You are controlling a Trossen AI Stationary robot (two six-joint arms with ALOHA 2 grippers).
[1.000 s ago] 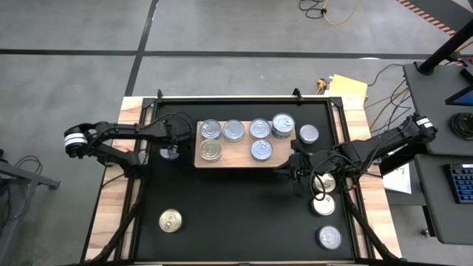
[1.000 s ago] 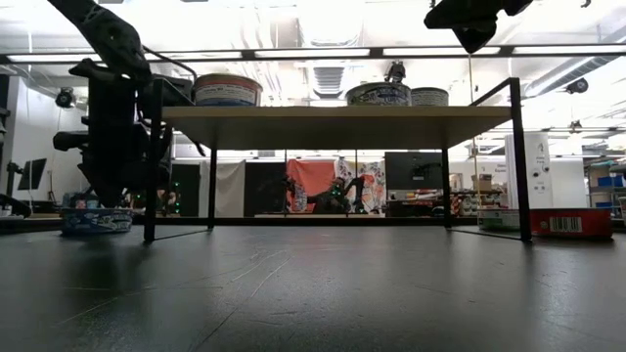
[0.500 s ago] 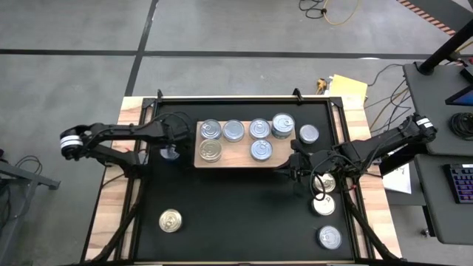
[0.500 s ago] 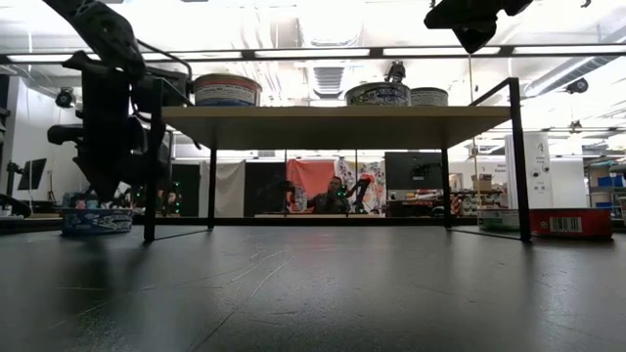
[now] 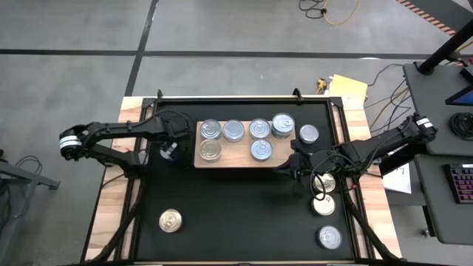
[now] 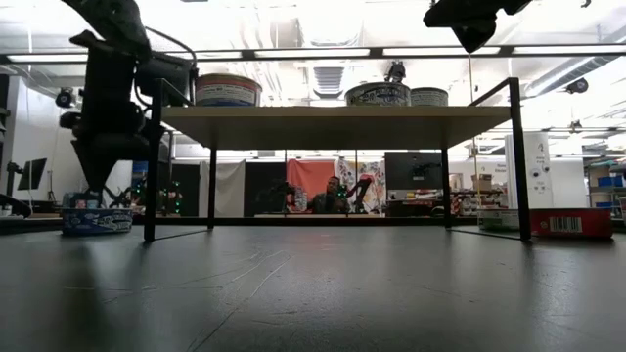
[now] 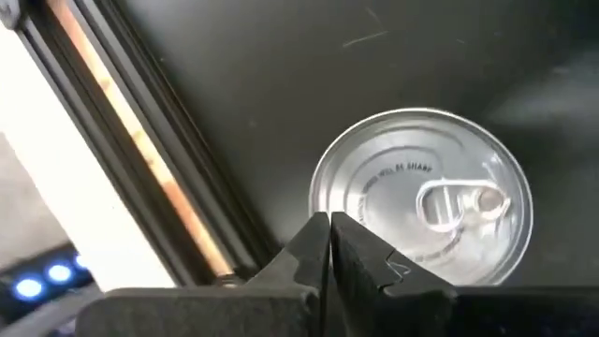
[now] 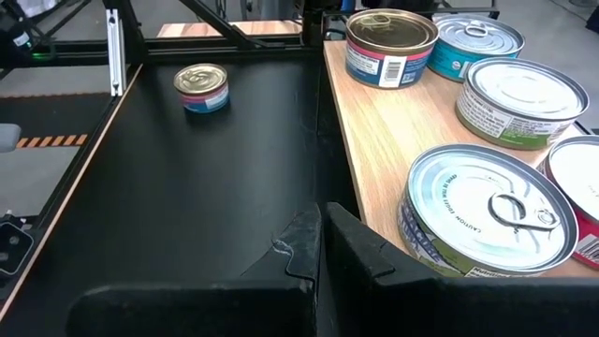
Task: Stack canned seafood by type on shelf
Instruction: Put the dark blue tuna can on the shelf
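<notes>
The light-wood shelf (image 5: 235,159) stands on thin black legs on the black mat and carries several tins of canned seafood (image 5: 233,131). A silver pull-tab tin (image 7: 421,211) sits on the mat just left of the shelf (image 5: 168,154). My left gripper (image 7: 329,223) hangs shut over this tin, pointing steeply down, and the low view shows its tip (image 6: 95,186) clear above the tin (image 6: 96,217). My right gripper (image 8: 321,220) waits shut in the air at the shelf's near right corner (image 5: 284,168), above shelf height.
Loose tins lie on the mat: a gold-lidded one near left (image 5: 171,220), one right of the shelf (image 5: 309,134), and others at the near right (image 5: 323,205), (image 5: 329,237). A black frame rail (image 7: 103,112) borders the mat's left side. The mat's middle is open.
My left gripper has risen from just over the silver tin beside the shelf and has rolled about its own axis, staying shut. The tin has stayed in place on the mat.
</notes>
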